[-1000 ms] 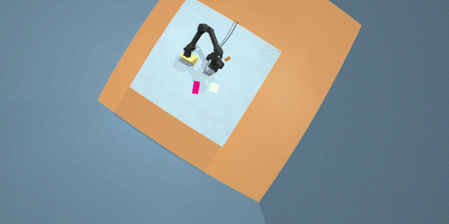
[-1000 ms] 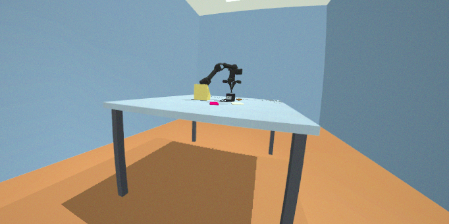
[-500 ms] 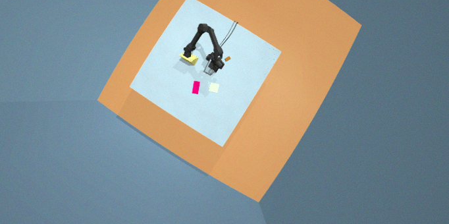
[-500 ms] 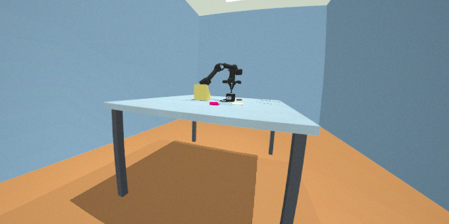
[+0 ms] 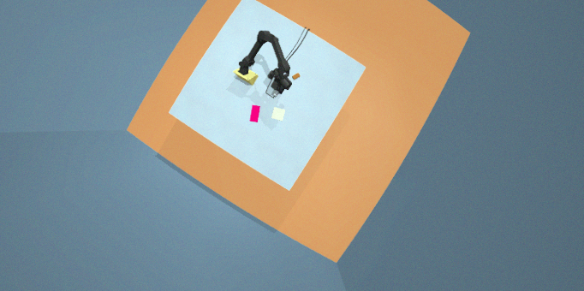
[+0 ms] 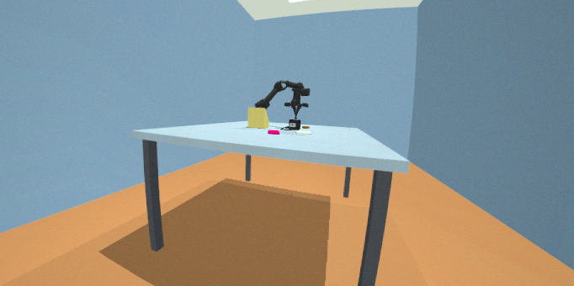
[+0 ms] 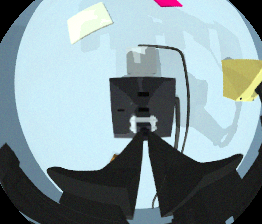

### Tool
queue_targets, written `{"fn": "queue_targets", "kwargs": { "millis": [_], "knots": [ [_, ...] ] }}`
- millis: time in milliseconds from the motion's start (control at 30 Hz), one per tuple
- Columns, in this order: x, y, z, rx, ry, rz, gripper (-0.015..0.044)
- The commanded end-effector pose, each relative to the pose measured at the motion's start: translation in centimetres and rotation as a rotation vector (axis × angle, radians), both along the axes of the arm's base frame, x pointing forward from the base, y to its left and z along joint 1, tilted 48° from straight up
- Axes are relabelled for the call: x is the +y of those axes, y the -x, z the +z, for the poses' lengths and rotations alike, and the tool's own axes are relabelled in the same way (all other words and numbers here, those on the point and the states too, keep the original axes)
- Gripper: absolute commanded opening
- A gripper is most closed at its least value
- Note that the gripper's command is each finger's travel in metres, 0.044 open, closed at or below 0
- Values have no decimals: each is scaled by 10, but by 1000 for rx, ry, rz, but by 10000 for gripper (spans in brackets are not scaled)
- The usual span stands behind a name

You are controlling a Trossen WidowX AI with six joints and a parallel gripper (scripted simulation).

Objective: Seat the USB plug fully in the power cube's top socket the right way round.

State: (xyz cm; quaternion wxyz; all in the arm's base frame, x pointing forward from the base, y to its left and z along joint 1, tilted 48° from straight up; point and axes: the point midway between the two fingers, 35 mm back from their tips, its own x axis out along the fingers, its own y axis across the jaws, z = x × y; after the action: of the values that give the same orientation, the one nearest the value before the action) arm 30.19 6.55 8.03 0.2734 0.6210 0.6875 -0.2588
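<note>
From above, the black jointed arm bends from its yellow base block over the pale blue surface; a magenta flat card and a cream square pad lie near, a small orange piece beside the wrist. From the side, the hand points straight down over the black power cube. At the wrist, dark fingers pinch the small white USB plug on the cube's top; a thin black cable arcs away.

Slender black jointed arm rising from a yellow base block; dark tapered gripper with wedge-shaped fingers
</note>
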Motion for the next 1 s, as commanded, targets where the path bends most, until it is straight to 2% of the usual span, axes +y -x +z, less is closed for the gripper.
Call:
{"fn": "queue_targets", "kwargs": {
  "millis": [0,967],
  "knots": [
    [1,1,-1,4,-3,-3,0],
    [3,1,-3,4,-3,-3,0]
  ]
}}
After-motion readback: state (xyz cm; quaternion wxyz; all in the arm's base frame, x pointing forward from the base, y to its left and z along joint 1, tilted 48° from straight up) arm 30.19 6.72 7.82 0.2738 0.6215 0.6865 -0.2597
